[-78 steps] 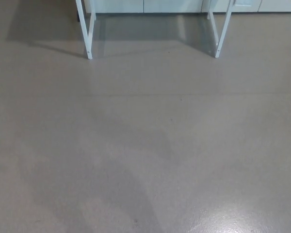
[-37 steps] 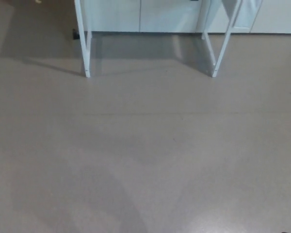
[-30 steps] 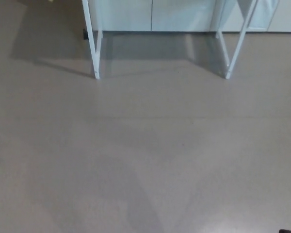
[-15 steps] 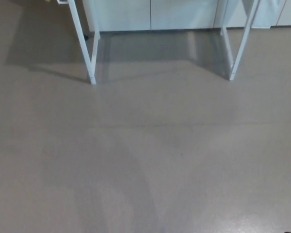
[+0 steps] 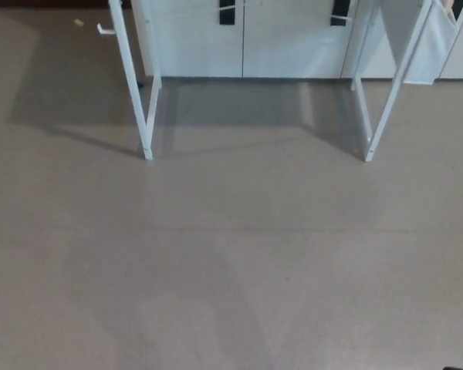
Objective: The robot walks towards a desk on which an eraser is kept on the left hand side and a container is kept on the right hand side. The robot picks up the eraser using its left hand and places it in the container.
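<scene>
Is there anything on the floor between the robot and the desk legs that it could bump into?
Nothing visible. The grey floor is bare all the way to the white desk legs, and only shadows lie on it. The desk top, the eraser, the container and both hands are out of the picture, so nothing can be said about the way between them.

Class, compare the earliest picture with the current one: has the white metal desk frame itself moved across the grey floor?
No. The white metal desk legs and the white cabinet doors behind them slid down the picture together, so the camera has moved; the frame keeps its place against the cabinets.
</scene>
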Controlling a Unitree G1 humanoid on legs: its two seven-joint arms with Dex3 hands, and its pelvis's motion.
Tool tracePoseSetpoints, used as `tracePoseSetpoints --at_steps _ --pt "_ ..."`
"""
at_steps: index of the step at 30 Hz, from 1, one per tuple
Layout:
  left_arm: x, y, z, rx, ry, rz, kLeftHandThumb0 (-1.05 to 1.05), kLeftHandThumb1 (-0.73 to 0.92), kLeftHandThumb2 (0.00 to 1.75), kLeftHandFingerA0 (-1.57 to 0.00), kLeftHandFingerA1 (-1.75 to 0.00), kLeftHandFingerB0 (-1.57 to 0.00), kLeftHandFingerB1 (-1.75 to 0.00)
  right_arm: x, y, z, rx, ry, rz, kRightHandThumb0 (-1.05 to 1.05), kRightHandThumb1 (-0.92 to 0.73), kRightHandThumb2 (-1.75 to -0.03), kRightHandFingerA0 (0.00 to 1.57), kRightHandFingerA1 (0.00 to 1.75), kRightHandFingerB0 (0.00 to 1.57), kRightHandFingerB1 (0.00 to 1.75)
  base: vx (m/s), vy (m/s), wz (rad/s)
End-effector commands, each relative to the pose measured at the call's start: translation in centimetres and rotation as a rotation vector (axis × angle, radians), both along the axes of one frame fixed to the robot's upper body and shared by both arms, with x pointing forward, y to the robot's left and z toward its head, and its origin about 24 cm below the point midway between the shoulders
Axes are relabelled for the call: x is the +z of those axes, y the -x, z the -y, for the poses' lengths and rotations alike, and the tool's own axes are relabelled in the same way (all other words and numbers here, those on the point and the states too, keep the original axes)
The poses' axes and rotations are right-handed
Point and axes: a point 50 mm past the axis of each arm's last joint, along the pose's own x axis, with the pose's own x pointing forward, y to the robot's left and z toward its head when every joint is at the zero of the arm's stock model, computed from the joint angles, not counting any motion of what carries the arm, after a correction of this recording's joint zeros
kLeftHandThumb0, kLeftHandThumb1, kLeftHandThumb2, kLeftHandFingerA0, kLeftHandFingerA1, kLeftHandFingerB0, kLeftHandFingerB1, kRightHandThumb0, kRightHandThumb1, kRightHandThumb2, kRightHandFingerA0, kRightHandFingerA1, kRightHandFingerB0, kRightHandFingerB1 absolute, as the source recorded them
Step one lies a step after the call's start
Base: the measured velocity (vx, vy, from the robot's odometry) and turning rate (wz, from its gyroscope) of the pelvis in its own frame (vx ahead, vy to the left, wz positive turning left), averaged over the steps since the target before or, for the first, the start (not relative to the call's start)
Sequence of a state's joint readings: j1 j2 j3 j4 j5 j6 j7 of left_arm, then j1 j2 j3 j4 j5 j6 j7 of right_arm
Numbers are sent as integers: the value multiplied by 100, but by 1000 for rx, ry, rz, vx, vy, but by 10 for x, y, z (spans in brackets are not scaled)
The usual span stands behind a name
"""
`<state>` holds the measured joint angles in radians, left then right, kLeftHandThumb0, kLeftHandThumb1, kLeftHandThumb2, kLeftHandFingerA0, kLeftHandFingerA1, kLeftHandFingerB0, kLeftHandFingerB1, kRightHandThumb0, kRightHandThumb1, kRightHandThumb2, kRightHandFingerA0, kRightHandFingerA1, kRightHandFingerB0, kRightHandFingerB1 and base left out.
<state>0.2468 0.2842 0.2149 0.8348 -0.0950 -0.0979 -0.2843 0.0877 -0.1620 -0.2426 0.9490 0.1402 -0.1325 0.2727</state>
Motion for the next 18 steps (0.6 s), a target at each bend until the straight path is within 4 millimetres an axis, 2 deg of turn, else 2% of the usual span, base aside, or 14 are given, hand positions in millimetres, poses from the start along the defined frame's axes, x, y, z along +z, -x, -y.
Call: tracePoseSetpoints --at_steps 1,3,10,18 --pt "5 -3 -4 -32 -41 30 -33 56 57 -46 -46 -36 -33 3 0 6 3 38 19 -13 -43 -52 61 67 51 56 95 -292 -61" --pt "5 -4 -5 -28 -40 29 -33 56 57 -47 -46 -36 -33 3 -1 5 6 40 20 -13 -42 -52 62 68 52 57 89 64 5" --pt "5 -2 -6 -35 -44 29 -32 56 57 -48 -45 -36 -33 3 0 3 15 44 18 -13 -43 -52 60 66 49 55 120 -161 -7" --pt "6 -3 -6 -38 -49 29 -30 56 57 -50 -45 -37 -33 2 -1 4 17 40 11 -13 -43 -52 63 68 51 56 190 -2 1"
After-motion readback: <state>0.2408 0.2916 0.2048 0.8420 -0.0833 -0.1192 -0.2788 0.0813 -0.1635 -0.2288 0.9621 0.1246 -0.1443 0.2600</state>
